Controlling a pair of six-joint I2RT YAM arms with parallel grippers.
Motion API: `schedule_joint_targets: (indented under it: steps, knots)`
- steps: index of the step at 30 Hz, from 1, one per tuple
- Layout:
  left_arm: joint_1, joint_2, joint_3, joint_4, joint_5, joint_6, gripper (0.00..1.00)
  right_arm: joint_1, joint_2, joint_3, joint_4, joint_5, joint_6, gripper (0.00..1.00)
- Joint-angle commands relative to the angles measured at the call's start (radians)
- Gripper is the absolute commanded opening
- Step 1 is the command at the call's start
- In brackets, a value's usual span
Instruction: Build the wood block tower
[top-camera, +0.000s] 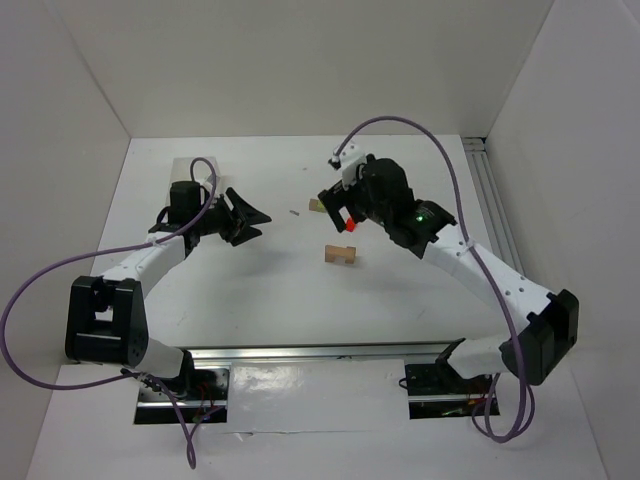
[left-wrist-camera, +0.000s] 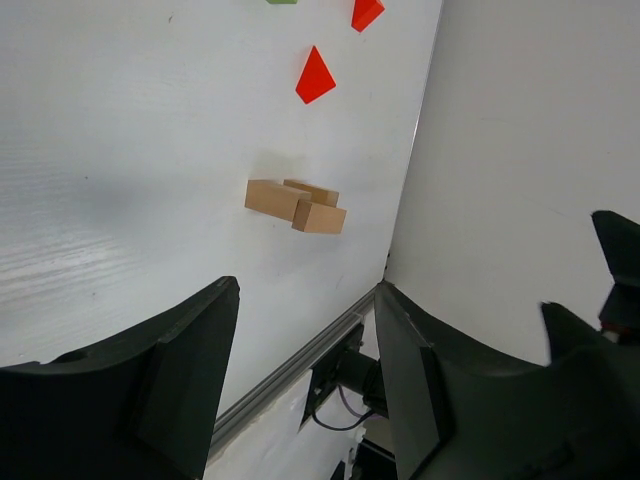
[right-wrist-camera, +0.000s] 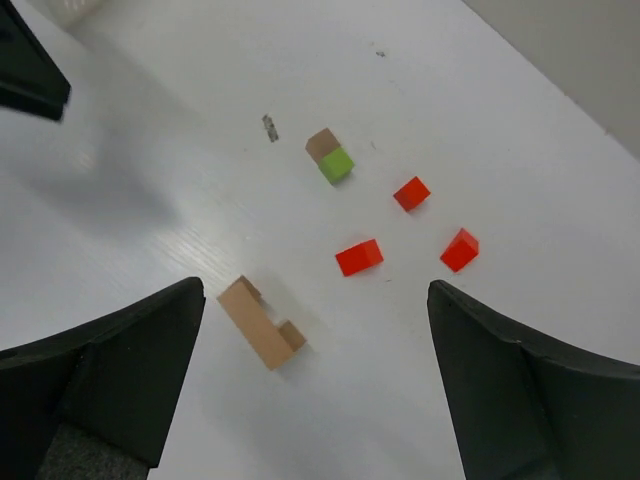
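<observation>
**Q:** Right wrist view: where do the blocks lie?
**R:** The tan block cluster (right-wrist-camera: 262, 335) lies at 8 o'clock of the three red blocks (right-wrist-camera: 359, 257). The lime green block (right-wrist-camera: 337, 166) touches a tan cube (right-wrist-camera: 320, 145) at 10 o'clock.
**Q:** Grippers?
**R:** The right gripper (right-wrist-camera: 315, 390) and left gripper (left-wrist-camera: 300, 380) are both spread and empty. This looks like the picking step. The next move calls for centring over one red block.

The top view looks down from behind the arm bases (top-camera: 105, 320) at the frame's bottom, taking in the whole table (top-camera: 230, 300). The right wrist view looks steeply down from near; the left seems lower and rolled sideways. All three share the tan blocks (top-camera: 340, 254).
</observation>
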Motion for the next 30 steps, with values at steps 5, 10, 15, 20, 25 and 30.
schedule_joint_targets:
  steps: [5, 10, 15, 20, 25, 30]
  knots:
    - [-0.011, 0.009, 0.038, 0.013, 0.004, 0.023, 0.69, -0.030, 0.082, 0.019, -0.201, -0.077, 0.514, 0.91]
    - [-0.020, 0.009, 0.038, 0.013, 0.004, 0.023, 0.69, -0.030, 0.013, -0.217, -0.074, -0.127, 0.665, 0.69]
    - [-0.029, 0.009, 0.038, 0.013, 0.004, 0.032, 0.69, -0.030, 0.013, -0.272, -0.020, -0.127, 0.728, 0.18]
    - [-0.038, 0.029, 0.047, 0.013, 0.004, 0.032, 0.69, -0.030, 0.073, -0.283, -0.020, -0.087, 0.758, 0.00]
    - [-0.038, 0.039, 0.047, 0.022, 0.004, 0.032, 0.69, -0.030, 0.110, -0.251, -0.029, -0.017, 0.758, 0.00]
    - [-0.038, 0.048, 0.038, 0.052, 0.013, 0.014, 0.69, -0.030, 0.162, -0.217, -0.050, 0.021, 0.758, 0.00]
